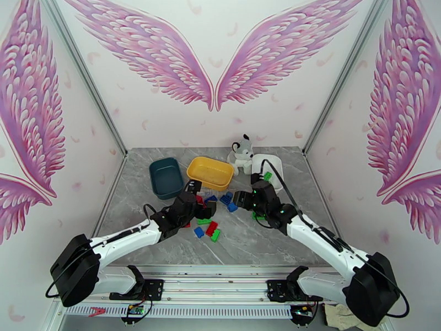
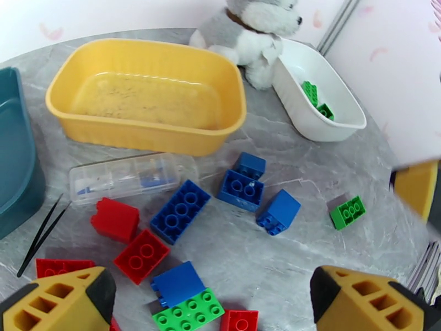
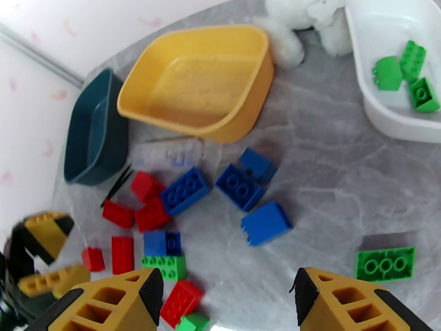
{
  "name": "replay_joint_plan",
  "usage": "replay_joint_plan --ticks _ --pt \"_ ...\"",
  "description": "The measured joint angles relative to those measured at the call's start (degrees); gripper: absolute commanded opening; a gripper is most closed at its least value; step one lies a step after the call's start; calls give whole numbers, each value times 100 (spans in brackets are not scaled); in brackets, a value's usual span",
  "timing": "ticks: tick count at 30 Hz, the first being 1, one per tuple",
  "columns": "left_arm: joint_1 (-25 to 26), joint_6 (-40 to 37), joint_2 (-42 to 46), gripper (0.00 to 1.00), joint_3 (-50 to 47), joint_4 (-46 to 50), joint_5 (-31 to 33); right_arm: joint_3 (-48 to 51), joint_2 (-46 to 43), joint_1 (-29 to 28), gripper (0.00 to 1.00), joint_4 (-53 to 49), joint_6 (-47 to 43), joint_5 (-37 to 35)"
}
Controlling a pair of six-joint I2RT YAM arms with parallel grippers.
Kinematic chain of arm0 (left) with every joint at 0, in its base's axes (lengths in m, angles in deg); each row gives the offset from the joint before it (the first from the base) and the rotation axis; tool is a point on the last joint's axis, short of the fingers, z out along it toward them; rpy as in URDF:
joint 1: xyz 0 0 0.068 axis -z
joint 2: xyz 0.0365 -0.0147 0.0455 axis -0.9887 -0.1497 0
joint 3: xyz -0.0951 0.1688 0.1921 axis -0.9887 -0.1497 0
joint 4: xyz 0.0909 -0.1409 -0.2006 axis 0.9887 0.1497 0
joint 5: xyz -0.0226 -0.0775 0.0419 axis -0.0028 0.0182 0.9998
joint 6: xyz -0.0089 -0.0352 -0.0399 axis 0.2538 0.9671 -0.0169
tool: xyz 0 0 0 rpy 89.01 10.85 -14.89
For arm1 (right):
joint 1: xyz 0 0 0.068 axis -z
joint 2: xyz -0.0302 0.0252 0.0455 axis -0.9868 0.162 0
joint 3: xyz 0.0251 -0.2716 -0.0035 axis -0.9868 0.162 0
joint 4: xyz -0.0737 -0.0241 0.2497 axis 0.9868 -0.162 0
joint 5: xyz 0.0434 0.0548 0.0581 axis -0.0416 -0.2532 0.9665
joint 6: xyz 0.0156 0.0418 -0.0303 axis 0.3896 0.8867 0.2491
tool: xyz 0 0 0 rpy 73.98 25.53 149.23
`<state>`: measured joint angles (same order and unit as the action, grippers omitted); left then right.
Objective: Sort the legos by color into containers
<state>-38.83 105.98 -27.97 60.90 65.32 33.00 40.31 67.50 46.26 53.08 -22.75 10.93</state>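
Note:
Red, blue and green legos lie loose on the grey table in front of the containers. Among them are a long blue brick [image 2: 180, 211], a red brick [image 2: 141, 256] and a lone green brick [image 3: 385, 264] off to the right. The teal tub [image 1: 165, 176] and yellow tub [image 1: 209, 173] are empty. The white tub [image 3: 386, 119] holds three green bricks [image 3: 410, 73]. My left gripper [image 2: 209, 304] hangs open over the left side of the pile. My right gripper [image 3: 226, 293] is open above the pile's right side, with nothing between its fingers.
A grey-white plush toy [image 1: 241, 153] sits between the yellow and white tubs. A clear flat case [image 2: 127, 177] lies just in front of the yellow tub, with black tweezers [image 2: 41, 233] to its left. The two grippers hover close together over the pile.

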Motion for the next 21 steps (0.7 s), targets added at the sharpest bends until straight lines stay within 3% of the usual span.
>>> replay_joint_plan --ticks 10,21 --pt "-765 511 94 99 -343 -293 -557 575 -22 -1657 74 -61 334 -492" --pt "-1333 835 199 99 -608 -511 -852 586 1207 -3005 77 181 815 -817"
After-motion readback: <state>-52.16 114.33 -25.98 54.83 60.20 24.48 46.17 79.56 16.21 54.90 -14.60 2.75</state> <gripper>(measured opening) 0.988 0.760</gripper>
